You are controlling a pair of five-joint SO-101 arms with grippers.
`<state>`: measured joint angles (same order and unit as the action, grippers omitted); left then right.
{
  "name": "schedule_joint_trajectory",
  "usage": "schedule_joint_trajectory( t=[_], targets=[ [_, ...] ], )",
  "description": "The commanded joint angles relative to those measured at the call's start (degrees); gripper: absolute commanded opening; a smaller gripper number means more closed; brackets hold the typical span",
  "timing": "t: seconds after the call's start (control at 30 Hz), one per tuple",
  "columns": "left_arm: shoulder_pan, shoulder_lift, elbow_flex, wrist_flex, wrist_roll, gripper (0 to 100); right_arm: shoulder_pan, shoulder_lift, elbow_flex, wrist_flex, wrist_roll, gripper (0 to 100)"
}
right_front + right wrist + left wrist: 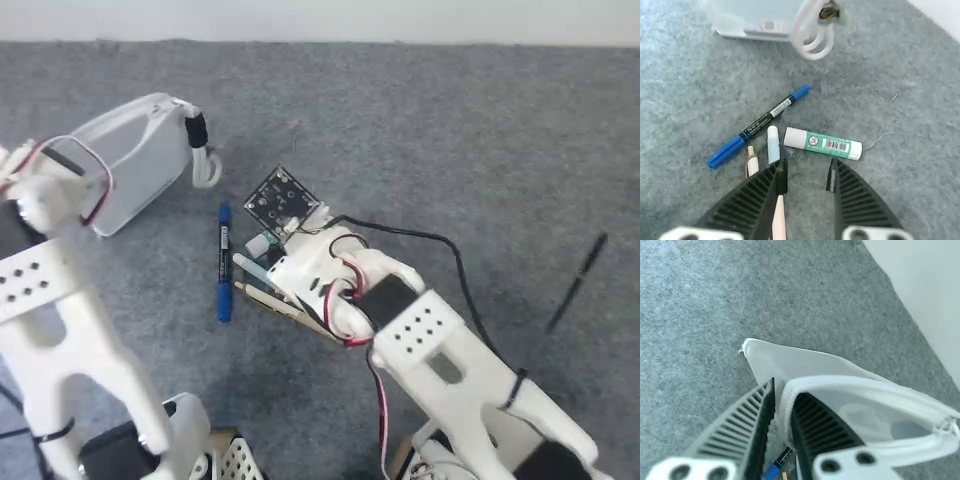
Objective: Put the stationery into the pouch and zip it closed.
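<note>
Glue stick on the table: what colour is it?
The glue stick is green with white ends; the right wrist view shows it best.

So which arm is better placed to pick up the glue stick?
Right. The right fingers are open by the glue stick; the left fingers are shut on the pouch rim.

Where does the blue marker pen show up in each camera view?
High view: the blue marker pen lies left of centre on the grey carpet.
Left wrist view: a blue sliver under the left pincer.
Right wrist view: between the right pincer and the translucent white pouch.
Shared landmark: that pouch.
</note>
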<state>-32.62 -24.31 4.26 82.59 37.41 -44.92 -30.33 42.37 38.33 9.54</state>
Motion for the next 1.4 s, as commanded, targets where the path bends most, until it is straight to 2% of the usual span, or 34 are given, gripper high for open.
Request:
schedule_joint_trajectory(
  t=[0.0,0.3,0.7,1.13,1.37],
  targets=[
    [-0.35,-0.44,-3.65,-0.53,0.88,1,-0.57,1.89,-3.6,-3.3,-0.09,14.0],
    [-2.64,-0.44,-3.65,-0.53,0.88,1,-3.82,10.07,-4.48,-9.19,0.0,14.0],
    [-2.64,-0.44,-3.74,-0.53,0.88,1,-3.82,22.46,-14.59,-5.49,-0.09,14.0],
    [-9.85,-0.53,-5.14,-0.53,3.69,1,-4.79,23.25,-16.53,-4.79,-0.09,14.0],
    [-10.02,-0.44,-5.23,-0.62,3.69,1,-4.44,23.25,-27.34,11.12,-0.44,14.3]
  ],
)
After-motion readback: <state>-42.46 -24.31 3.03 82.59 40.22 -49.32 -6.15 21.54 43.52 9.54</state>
